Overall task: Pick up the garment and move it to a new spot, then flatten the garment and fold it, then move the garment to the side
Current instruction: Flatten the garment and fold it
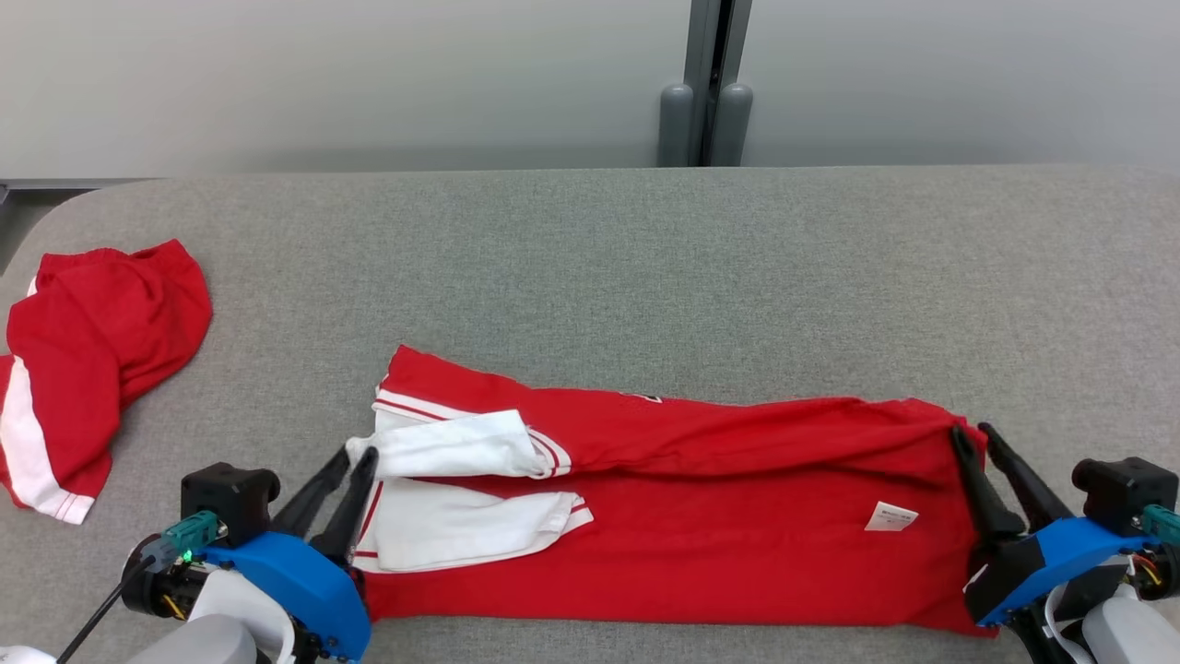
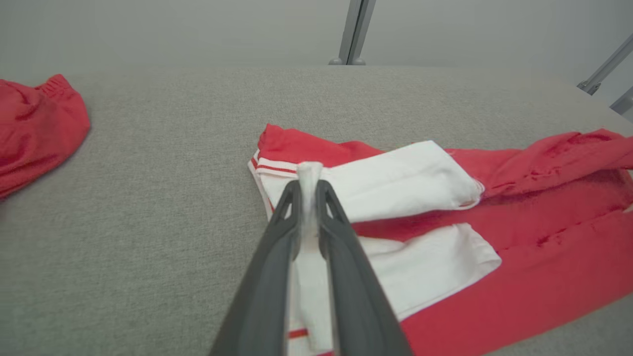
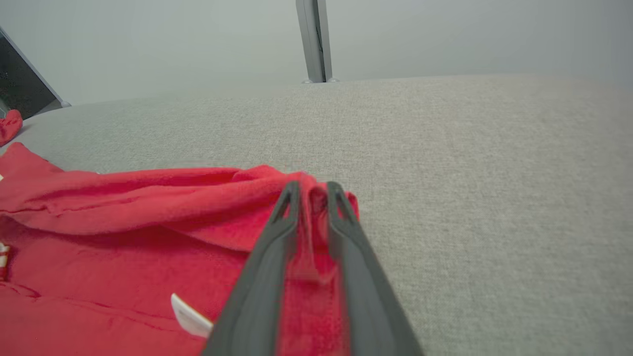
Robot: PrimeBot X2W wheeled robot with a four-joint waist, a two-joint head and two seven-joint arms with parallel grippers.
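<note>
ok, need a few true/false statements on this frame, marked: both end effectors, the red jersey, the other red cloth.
1. The left end effector pinches white fabric of the garment. True.
2. The right end effector hovers clear of the garment. False: it grips red fabric at the garment's right end.
3. A second red garment lies crumpled at the left end of the table. True.
4. The garment hangs in mid-air. False: it lies stretched across the table.
5. The white tag sits beside the left end effector. False: it is near the right one.
</note>
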